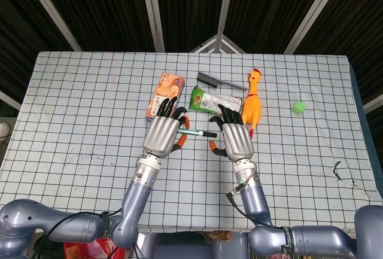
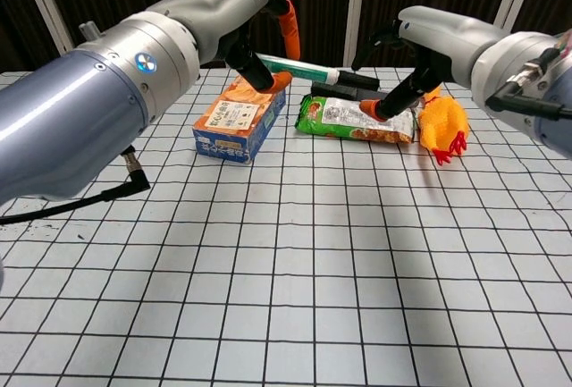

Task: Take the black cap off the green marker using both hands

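My left hand [image 1: 163, 136] holds the green marker [image 1: 194, 133] level above the table, pinched by its barrel. The black cap [image 1: 209, 134] points toward my right hand [image 1: 236, 139]. In the chest view the marker [image 2: 299, 68] sticks out rightward from the left hand [image 2: 255, 29], and its cap [image 2: 357, 77] lies between the right hand's [image 2: 413, 52] spread fingers above and orange-tipped thumb below. The right hand's fingers are apart and I see no grip on the cap.
Behind the hands lie an orange snack box [image 1: 166, 94], a green packet [image 1: 212, 101], a black comb [image 1: 218, 81] and an orange rubber chicken [image 1: 252, 100]. A small green cube [image 1: 298, 107] sits far right on the checked tablecloth [image 1: 90, 103].
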